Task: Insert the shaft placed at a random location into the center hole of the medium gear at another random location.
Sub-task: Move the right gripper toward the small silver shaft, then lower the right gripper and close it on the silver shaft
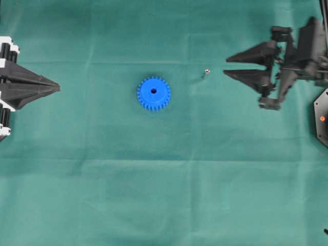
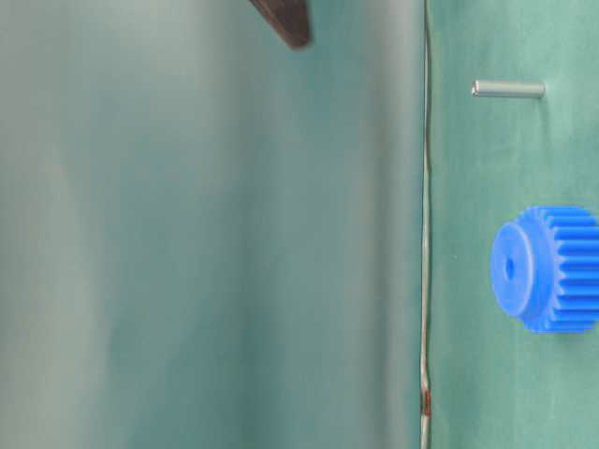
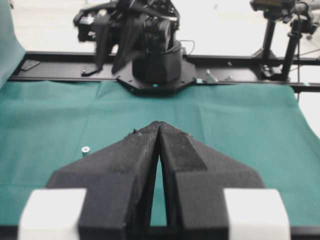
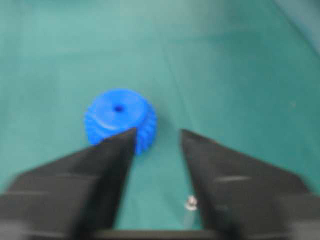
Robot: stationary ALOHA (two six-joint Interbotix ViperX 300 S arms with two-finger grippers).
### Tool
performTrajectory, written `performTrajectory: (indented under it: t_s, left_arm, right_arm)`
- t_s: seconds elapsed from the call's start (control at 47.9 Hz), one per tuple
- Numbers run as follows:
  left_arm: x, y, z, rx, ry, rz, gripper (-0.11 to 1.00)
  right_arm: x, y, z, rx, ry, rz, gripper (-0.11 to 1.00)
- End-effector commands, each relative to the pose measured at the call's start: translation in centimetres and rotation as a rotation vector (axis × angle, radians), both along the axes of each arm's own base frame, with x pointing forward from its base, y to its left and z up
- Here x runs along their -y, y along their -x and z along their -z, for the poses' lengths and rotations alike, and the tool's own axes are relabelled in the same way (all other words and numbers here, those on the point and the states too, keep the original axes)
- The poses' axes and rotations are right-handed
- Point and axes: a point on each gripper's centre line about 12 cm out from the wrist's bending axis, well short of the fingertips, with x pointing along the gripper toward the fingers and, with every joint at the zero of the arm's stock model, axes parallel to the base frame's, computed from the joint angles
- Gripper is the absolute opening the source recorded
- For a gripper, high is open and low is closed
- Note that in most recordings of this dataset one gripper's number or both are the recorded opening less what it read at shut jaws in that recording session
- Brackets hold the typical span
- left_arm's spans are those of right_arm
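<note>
The blue medium gear point(image 1: 154, 93) lies flat on the green cloth near the middle, its dark center hole point(image 1: 154, 91) facing up. It also shows in the table-level view point(image 2: 552, 268) and the right wrist view point(image 4: 120, 120). The tiny silver shaft point(image 1: 206, 72) stands upright to the gear's right; it also shows in the table-level view point(image 2: 508, 89), the left wrist view point(image 3: 85, 150) and the right wrist view point(image 4: 190, 202). My right gripper point(image 1: 225, 66) is open and empty, just right of the shaft; the shaft appears between its fingers point(image 4: 157, 132). My left gripper point(image 1: 59, 88) is shut and empty at the far left point(image 3: 159, 124).
The green cloth point(image 1: 164, 179) covers the whole table. The right arm's black base plate point(image 1: 322, 119) sits at the right edge and also shows in the left wrist view point(image 3: 155, 75). A dark fingertip point(image 2: 285, 19) shows at the top of the table-level view.
</note>
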Motion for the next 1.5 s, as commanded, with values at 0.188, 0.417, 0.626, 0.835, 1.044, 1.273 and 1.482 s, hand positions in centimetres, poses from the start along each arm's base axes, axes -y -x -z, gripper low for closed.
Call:
performTrajectory:
  t_s: [0.188, 0.417, 0.626, 0.835, 1.044, 1.273, 1.482]
  left_arm:
    - [-0.1, -0.3, -0.7, 0.008, -0.001, -0.002, 0.0]
    - [-0.1, -0.3, -0.7, 0.005, -0.002, -0.007, 0.0]
    - [-0.3, -0.3, -0.6, -0.002, -0.001, -0.015, 0.0]
    - [-0.5, -0.3, -0.6, -0.005, 0.0, -0.026, 0.0]
    - [-0.5, -0.3, -0.6, -0.006, -0.001, -0.026, 0.0]
    - [-0.6, -0.3, -0.6, -0.006, 0.0, -0.027, 0.0]
    - [-0.6, -0.3, -0.6, -0.008, 0.0, -0.027, 0.0]
  right_arm:
    - [2.0, -3.2, 4.2, -0.072, -0.023, 0.043, 0.83]
    - [2.8, -3.8, 7.2, -0.142, -0.044, 0.067, 0.81]
    - [3.1, -3.4, 8.8, -0.17, -0.054, 0.08, 0.8]
    - [3.2, -3.3, 9.5, -0.187, -0.062, 0.088, 0.79]
    - [3.2, -3.2, 9.6, -0.188, -0.063, 0.09, 0.61]
    - [3.1, -3.1, 9.6, -0.193, -0.062, 0.087, 0.13]
    - [3.2, -3.2, 9.6, -0.192, -0.062, 0.087, 0.13]
